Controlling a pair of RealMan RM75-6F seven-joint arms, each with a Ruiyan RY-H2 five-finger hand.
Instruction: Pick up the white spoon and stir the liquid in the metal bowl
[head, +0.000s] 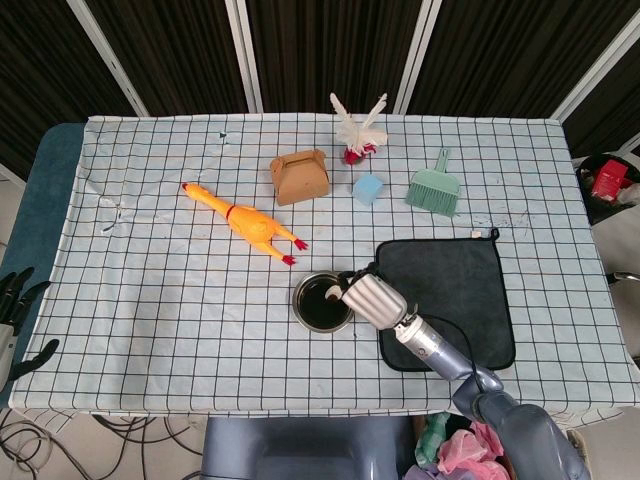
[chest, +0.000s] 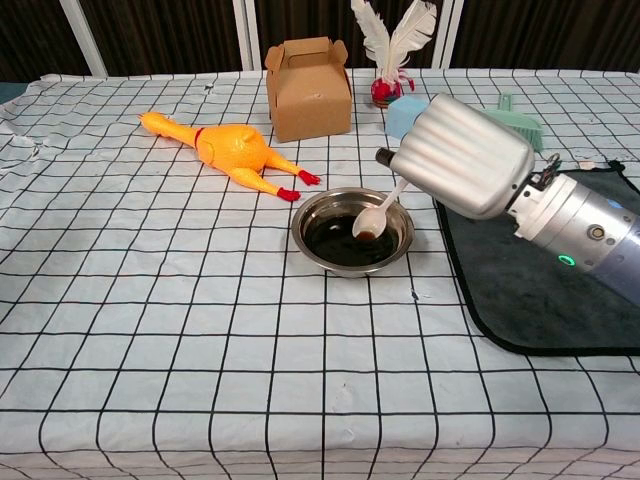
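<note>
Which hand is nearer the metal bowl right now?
Right. The right hand holds the white spoon over the metal bowl, bowl end dipped in the dark liquid. The left hand hangs off the table's far left edge.

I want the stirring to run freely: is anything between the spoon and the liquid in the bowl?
Nothing visible. The right hand holds the spoon, its tip over the dark liquid inside the bowl.

Ribbed silver hand (chest: 468, 157) — grey forearm.
</note>
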